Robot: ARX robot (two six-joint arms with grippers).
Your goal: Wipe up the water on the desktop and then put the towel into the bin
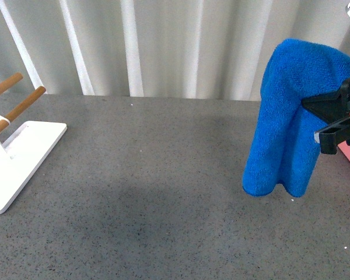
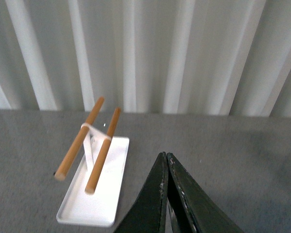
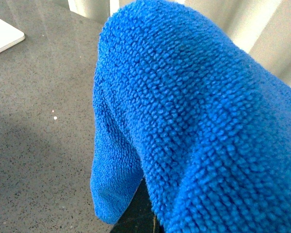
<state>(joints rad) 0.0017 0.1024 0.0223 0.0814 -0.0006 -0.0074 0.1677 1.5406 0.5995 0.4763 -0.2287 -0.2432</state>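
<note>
— What's behind you?
— A pale wall (image 1: pixel 181 46) of upright ribs, white ridges with grey hollows between, right across my front view.
— Any furniture?
— Only a flat white stand (image 1: pixel 23 157) far to my left, two wooden rods (image 1: pixel 24 104) slanting above it on a thin white frame.
— The light?
— Soft and even; shadows are faint.

No readable text, labels, brand marks, numbers or signs in any view: front, left wrist or right wrist. The table top is speckled.
</note>
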